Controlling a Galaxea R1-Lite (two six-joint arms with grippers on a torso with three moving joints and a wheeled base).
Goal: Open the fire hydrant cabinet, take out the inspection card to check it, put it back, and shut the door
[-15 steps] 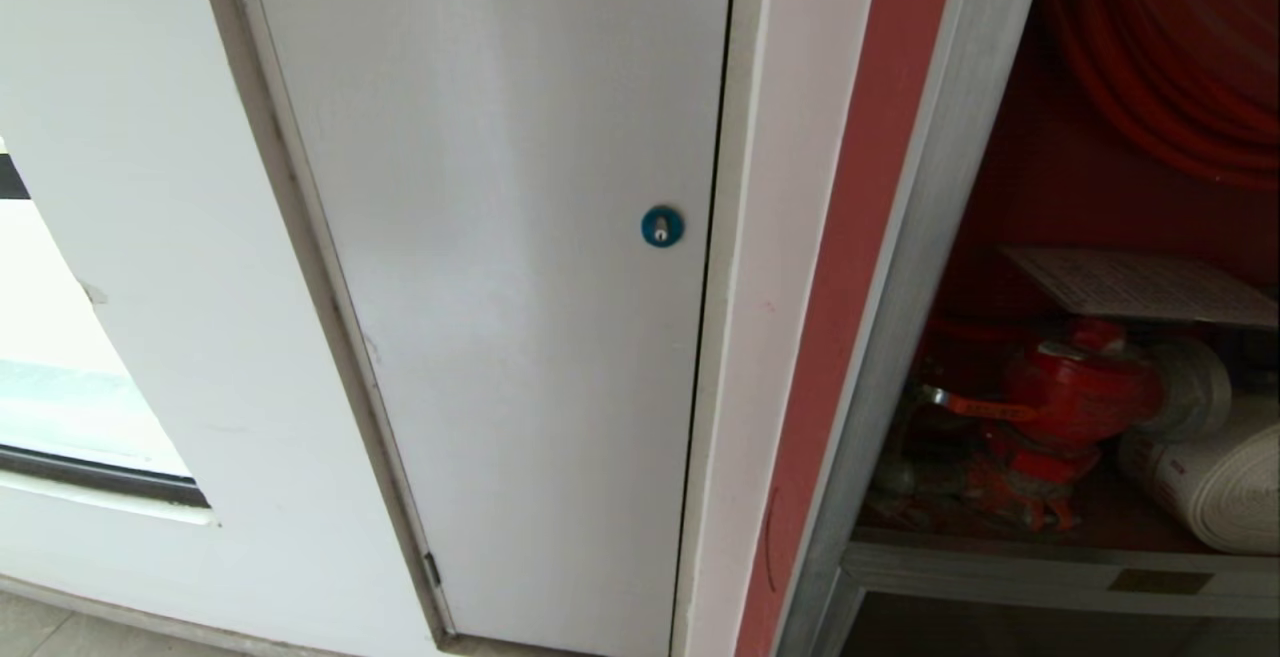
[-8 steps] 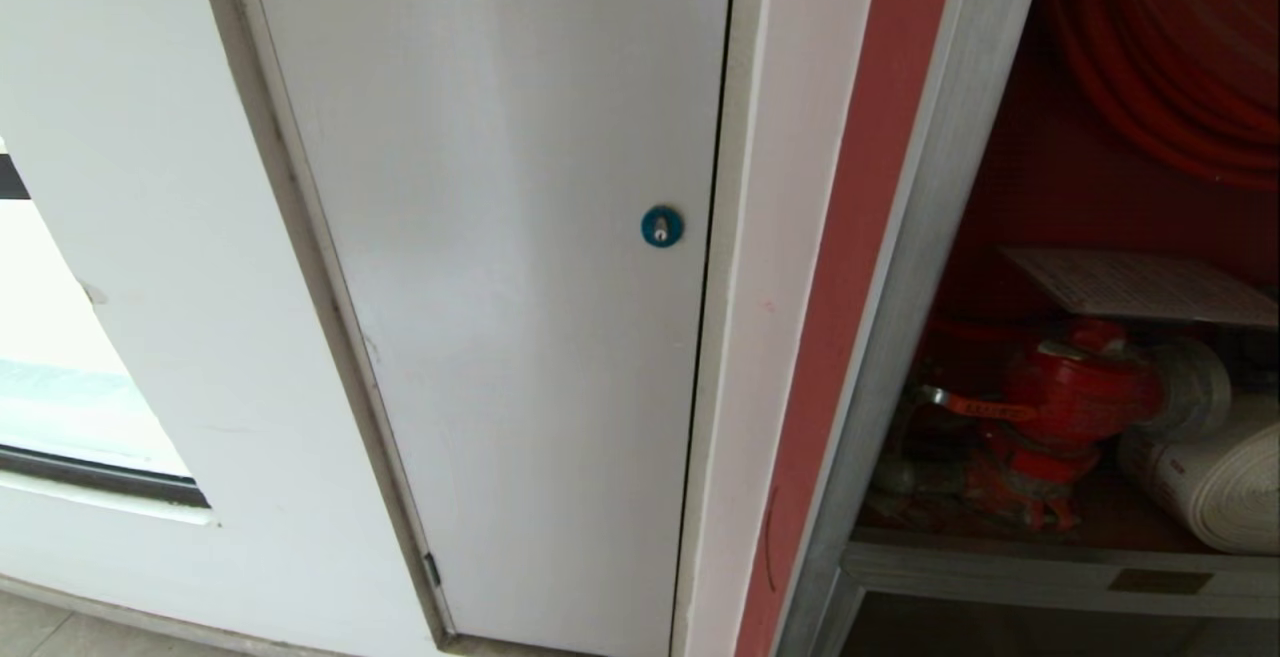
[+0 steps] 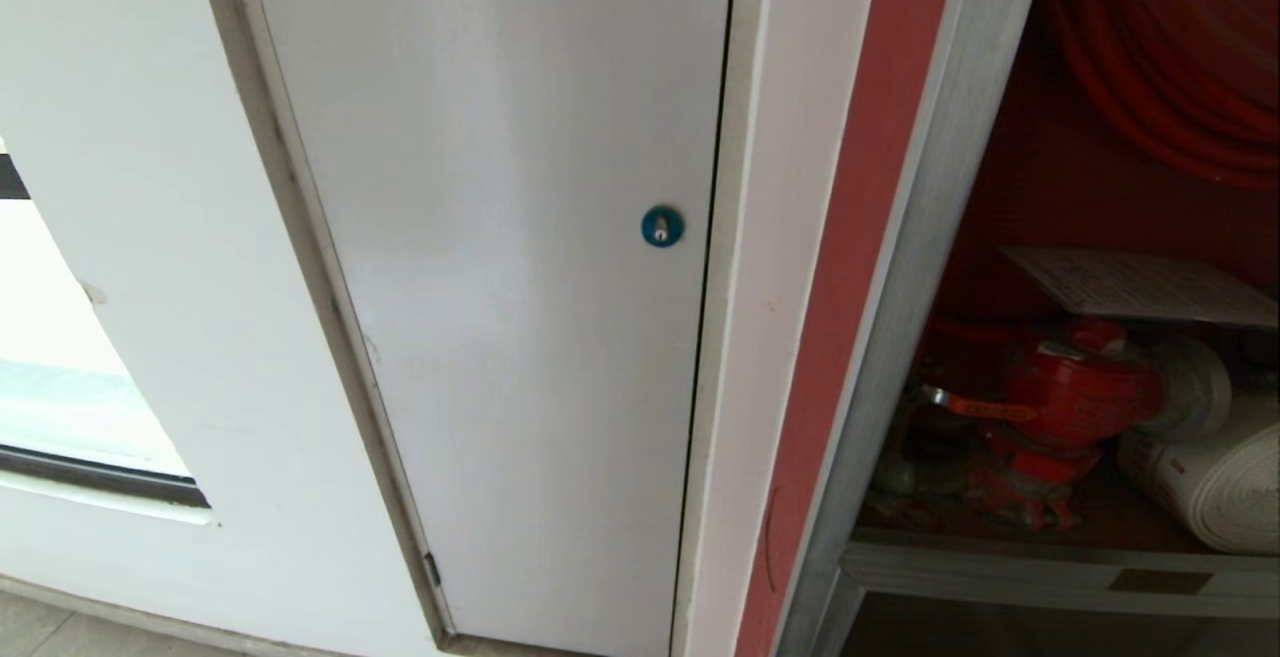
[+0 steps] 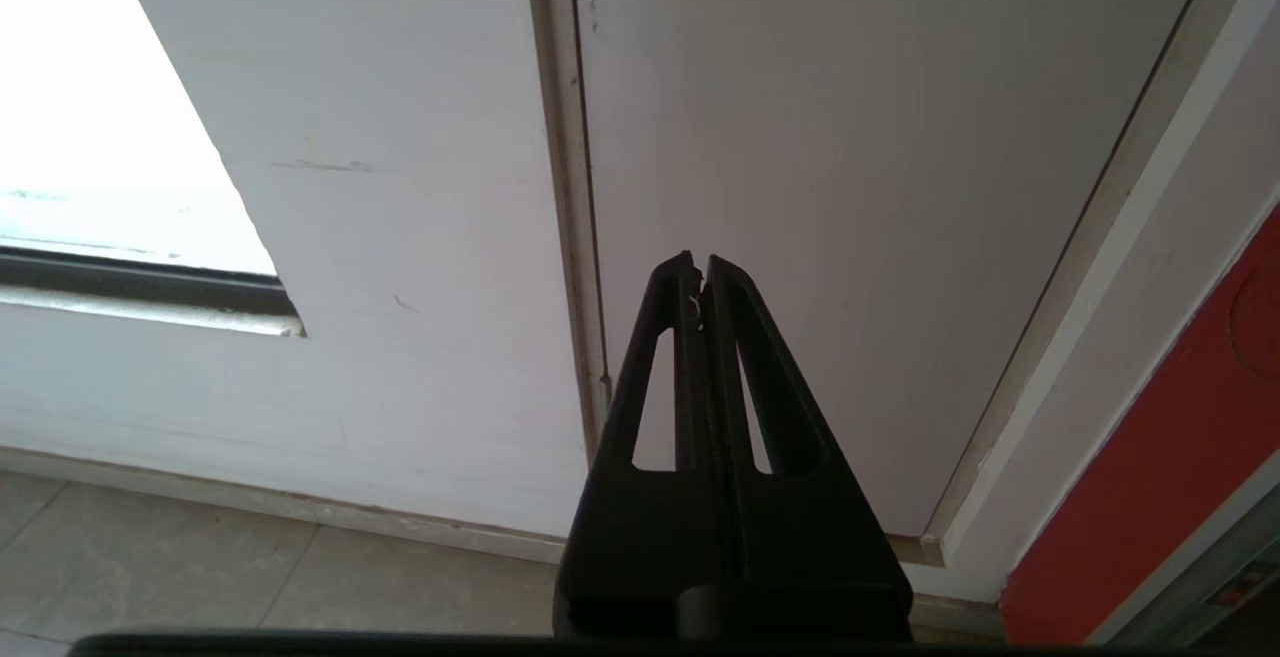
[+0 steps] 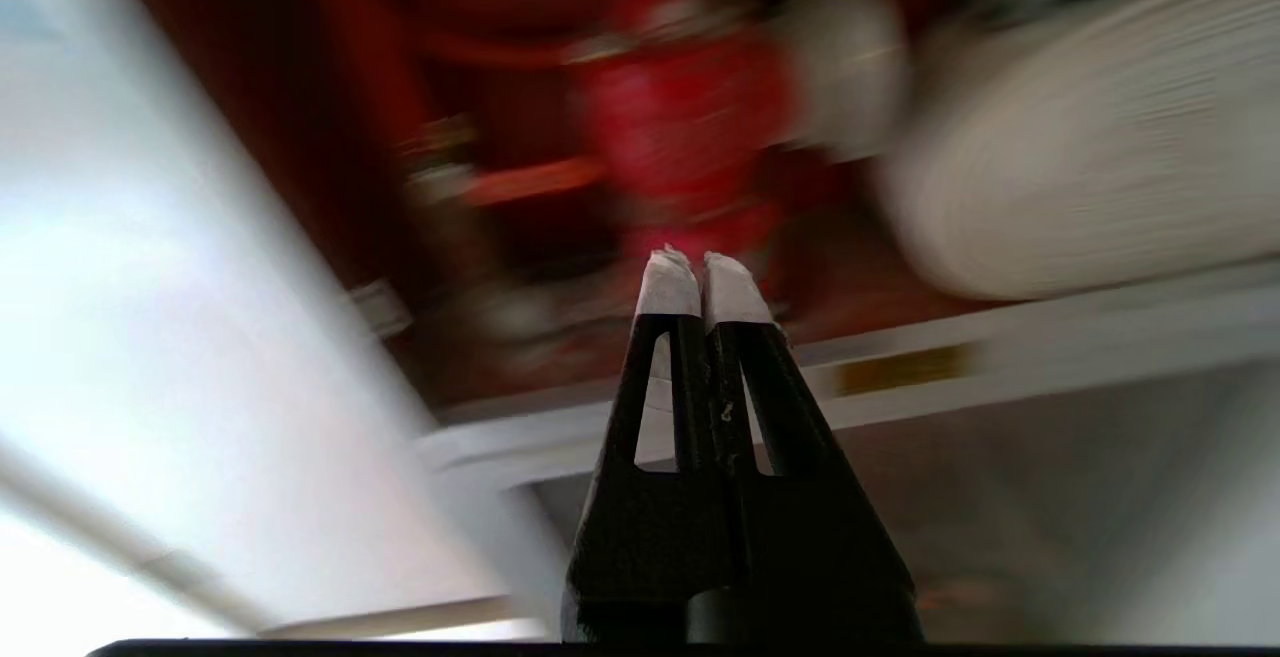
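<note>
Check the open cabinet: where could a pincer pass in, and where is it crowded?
Bare room lies in the fire hydrant cabinet between the red hose coil above and the inspection card below, along the red back wall. Crowded: the floor under the card, filled by red valve and white rolled hose.

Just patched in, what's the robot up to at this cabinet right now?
The fire hydrant cabinet stands open, its door out of view. The inspection card lies flat inside, above the red valve, beside the white rolled hose. The right end effector is shut and empty, pointing into the cabinet toward the valve. The left end effector is shut, facing the white panel.
</note>
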